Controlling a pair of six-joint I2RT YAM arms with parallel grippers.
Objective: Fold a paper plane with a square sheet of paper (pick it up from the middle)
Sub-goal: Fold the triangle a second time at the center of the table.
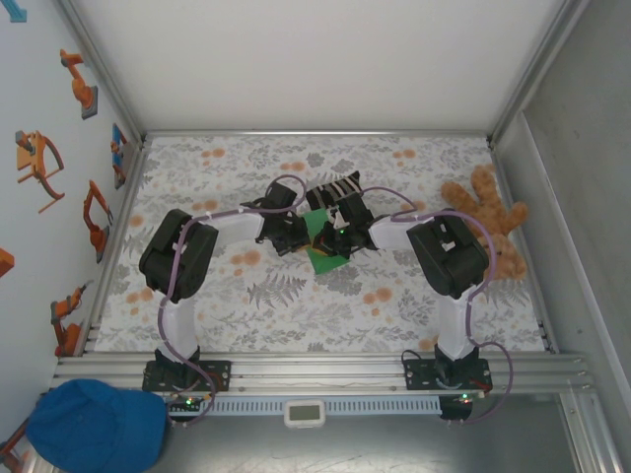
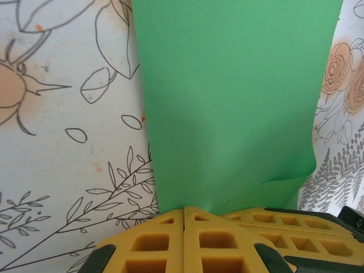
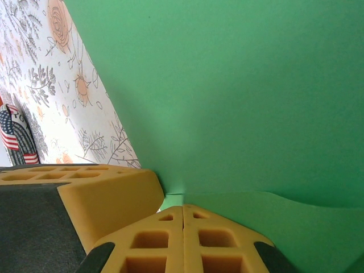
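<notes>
Left wrist: left claw (image 2: pixel 183 219), right claw (image 3: pixel 182 213) both clamping square sheet of paper (image 2: pixel 227 96). Fold apparently proceeding; aligned edges needed next.

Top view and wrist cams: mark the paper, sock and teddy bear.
paper (image 2: pixel 227 102), left wrist view, flat middle of the green sheet.
sock (image 1: pixel 335 189), top view, middle of the striped part behind the grippers.
teddy bear (image 1: pixel 490 225), top view, middle of its brown body.
</notes>
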